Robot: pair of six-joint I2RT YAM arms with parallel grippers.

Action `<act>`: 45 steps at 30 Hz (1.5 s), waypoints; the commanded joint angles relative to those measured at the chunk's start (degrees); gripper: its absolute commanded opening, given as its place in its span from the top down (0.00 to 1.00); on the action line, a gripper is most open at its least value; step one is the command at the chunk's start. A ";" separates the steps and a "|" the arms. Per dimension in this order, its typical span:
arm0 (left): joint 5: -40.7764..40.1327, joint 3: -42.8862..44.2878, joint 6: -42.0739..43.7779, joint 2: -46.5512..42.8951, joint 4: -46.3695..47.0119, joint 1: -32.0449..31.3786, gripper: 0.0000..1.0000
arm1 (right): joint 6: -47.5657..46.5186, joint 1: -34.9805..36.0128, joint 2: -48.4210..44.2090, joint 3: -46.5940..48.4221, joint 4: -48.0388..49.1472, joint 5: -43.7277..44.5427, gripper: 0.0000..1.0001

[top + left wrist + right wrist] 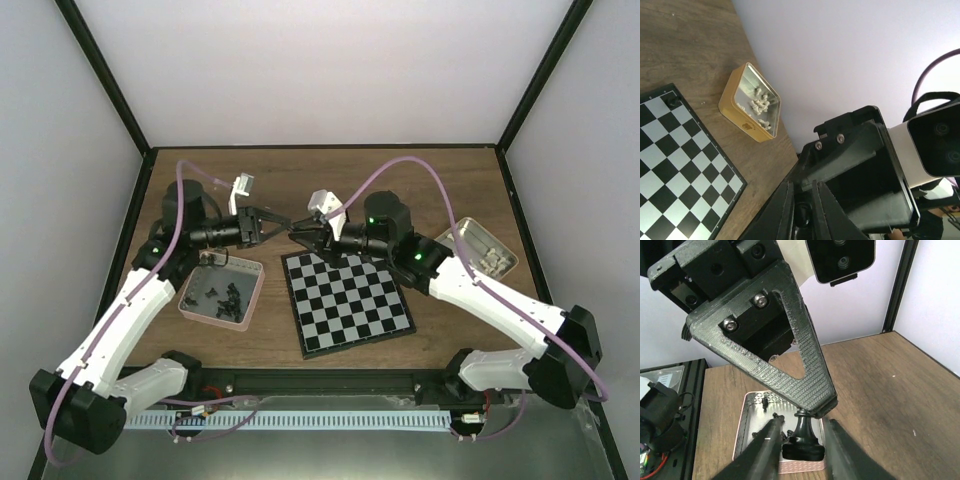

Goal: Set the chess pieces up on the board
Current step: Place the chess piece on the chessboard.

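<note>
The board (347, 302) lies in the middle of the table; it also shows in the left wrist view (675, 165). Both grippers meet above its far left corner. My left gripper (288, 229) is shut on the head of a black chess piece (803, 440), seen dark between its fingers (802, 215). My right gripper (802, 452) has its fingers against both sides of that piece's round base. Another black piece (672, 101) stands on a corner square. Several black pieces (222, 297) lie in the pink-rimmed tray (254, 297). Whitish pieces (759, 105) lie in the tan tin (735, 107).
The pink-rimmed tray lies left of the board and shows below the held piece in the right wrist view (742, 425). The tan tin (470, 235) stands right of the board near the right wall. Black frame posts line the table's sides.
</note>
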 commanded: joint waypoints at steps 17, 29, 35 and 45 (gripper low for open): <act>-45.34 1.77 22.04 10.69 -8.16 -11.33 0.96 | 36.98 -5.30 -9.28 -14.91 -6.17 31.63 0.25; -59.21 -1.59 21.17 25.93 2.15 -21.05 0.96 | 49.48 -9.05 -17.45 -21.34 -9.53 39.15 0.24; -60.63 -1.17 22.81 30.93 4.42 -21.34 0.96 | 49.57 -9.17 -17.29 -21.71 -9.98 39.19 0.24; -62.67 -1.82 24.16 36.49 7.36 -22.14 0.96 | 50.15 -9.22 -15.50 -22.03 -9.61 38.40 0.23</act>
